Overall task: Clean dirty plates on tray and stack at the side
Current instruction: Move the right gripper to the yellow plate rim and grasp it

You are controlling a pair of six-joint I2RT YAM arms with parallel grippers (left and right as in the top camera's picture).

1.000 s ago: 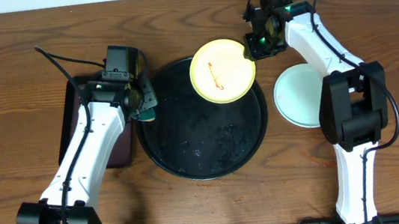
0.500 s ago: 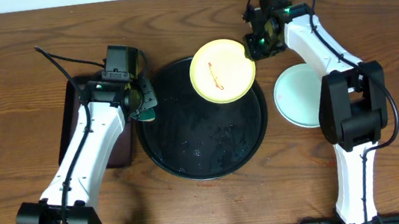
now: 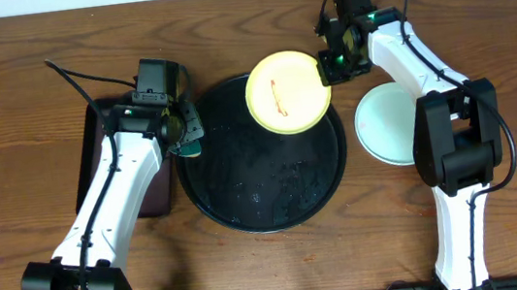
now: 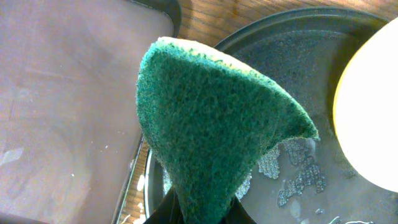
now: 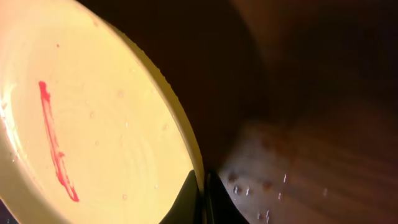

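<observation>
Overhead view | we see right fingers point(image 3: 326, 62) pinched shut on streaked yellow plate point(image 3: 284, 93), at 1 o'clock on tray point(image 3: 246, 205) | left fingers point(image 3: 188, 126) clamp sponge point(image 4: 211, 124) | mint plate point(image 3: 386, 129) set aside at 3 o'clock on tabletop point(image 3: 16, 75) | yellow one not yet wiped

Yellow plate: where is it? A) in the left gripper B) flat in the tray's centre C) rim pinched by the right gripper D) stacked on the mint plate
C: the right gripper pinches the rim of the yellow plate; the left gripper holds a green sponge.
</observation>
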